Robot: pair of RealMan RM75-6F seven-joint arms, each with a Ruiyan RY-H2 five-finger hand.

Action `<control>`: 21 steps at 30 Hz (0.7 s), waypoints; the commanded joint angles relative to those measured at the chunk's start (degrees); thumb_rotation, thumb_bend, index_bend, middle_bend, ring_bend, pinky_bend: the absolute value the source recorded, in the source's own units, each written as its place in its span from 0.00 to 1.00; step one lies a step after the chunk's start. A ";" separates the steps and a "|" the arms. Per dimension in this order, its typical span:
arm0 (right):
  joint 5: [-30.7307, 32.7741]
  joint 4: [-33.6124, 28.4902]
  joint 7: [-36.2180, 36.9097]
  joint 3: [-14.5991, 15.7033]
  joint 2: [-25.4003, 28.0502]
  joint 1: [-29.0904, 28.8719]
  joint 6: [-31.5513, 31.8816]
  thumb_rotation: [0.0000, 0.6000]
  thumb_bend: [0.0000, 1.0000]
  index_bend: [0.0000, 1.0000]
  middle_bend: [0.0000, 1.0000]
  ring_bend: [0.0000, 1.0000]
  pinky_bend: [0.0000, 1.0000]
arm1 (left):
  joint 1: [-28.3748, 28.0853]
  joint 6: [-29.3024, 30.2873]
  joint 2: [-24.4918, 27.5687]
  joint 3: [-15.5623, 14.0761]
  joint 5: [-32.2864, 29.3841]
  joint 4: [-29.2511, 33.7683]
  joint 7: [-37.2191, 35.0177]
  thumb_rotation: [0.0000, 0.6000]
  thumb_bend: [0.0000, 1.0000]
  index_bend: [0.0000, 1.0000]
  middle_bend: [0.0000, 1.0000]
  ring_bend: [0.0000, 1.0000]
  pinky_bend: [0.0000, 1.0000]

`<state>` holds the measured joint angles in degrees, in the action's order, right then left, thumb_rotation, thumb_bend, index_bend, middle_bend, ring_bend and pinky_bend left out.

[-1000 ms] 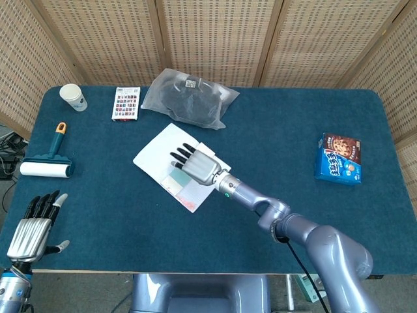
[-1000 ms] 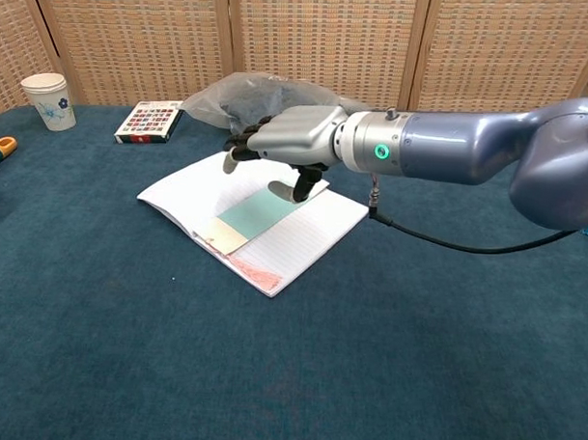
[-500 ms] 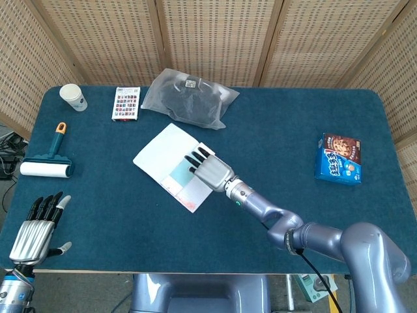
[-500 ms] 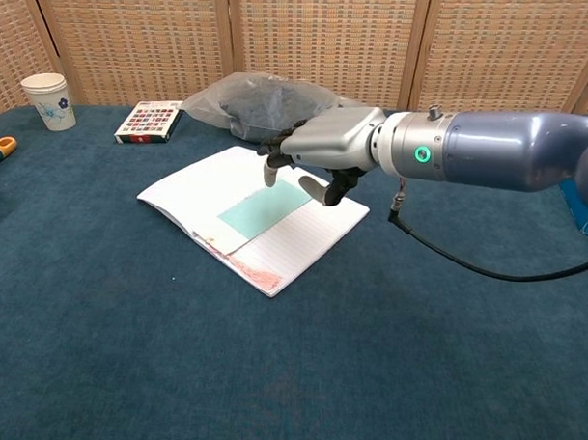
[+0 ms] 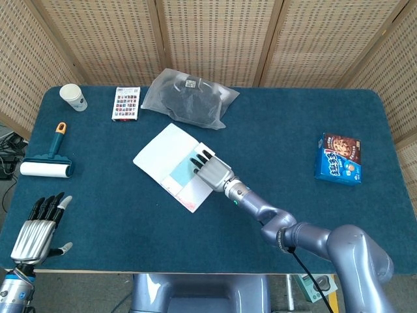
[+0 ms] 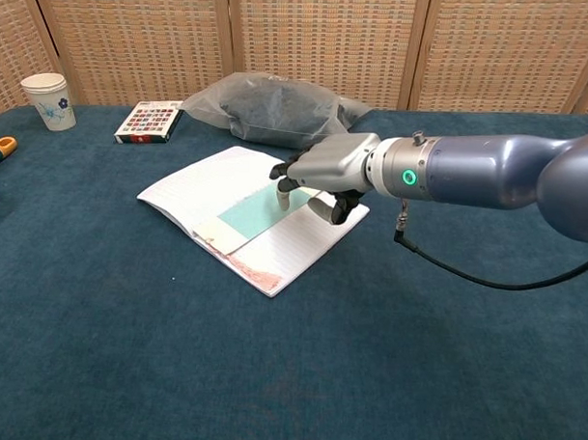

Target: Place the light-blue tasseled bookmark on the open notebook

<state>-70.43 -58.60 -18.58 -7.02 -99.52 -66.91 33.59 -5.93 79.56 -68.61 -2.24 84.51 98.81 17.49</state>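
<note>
Although the bookmark (image 6: 258,212) already lies flat across the notebook (image 6: 203,190) at centre frame, the right hand (image 6: 325,170) hovers low over its far end, fingers (image 6: 283,186) loosely spread and holding nothing. Whether a fingertip touches the card I cannot tell. Any drag on lifting could slide it off the page, or snag the pink tassel (image 6: 254,270) near the notebook's lower edge. The left hand (image 5: 32,229), lower left, is empty with fingers apart.

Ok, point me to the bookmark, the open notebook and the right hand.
bookmark (image 6: 254,210), chest view, on its light-blue card face.
open notebook (image 6: 194,183), chest view, on the bare left page.
right hand (image 6: 325,167), chest view, on the back of the hand.
</note>
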 commanded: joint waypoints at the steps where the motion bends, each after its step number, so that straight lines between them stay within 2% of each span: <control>1: -0.55 0.68 0.58 -0.10 -0.52 -0.10 0.07 1.00 0.91 0.27 0.03 0.00 0.04 | -0.07 -0.22 -0.07 0.02 -0.17 -0.10 0.04 1.00 0.00 0.00 0.00 0.00 0.00; 21: -3.54 7.73 4.72 -0.67 -5.21 -1.67 -1.34 1.00 0.89 0.25 0.01 0.00 0.03 | -0.57 -1.82 -0.56 0.04 -1.23 -0.67 -0.12 1.00 0.00 0.00 0.00 0.00 0.00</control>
<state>-73.77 -51.30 -14.15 -7.62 -104.35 -68.39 32.47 -6.49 77.75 -69.17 -2.20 83.29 98.14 17.38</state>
